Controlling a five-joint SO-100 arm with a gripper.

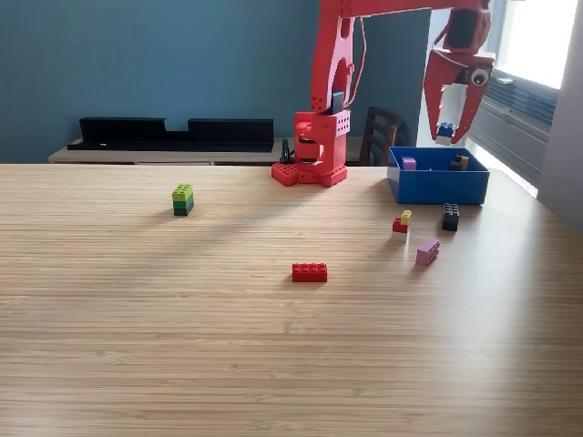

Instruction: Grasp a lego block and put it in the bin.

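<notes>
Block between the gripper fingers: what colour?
Blue block, with a white part beneath; exterior view, the only one, gripper above the bin.

One exterior view only, off-arm, set low at the bench's near edge, facing 12 o'clock across it. Arm base sits far, just right of centre; blue wall behind. Mid-range, part of the benchtop visible.

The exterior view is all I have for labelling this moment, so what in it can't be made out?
- Upper arm: cut off by the view's top edge.
- Bin contents: the near wall hides most; only a pink piece and a darker piece show above it.
- Tool: a blue block sits between its fingers, but contact is too small to judge.
- Window area at the view's right: overexposed.
</notes>
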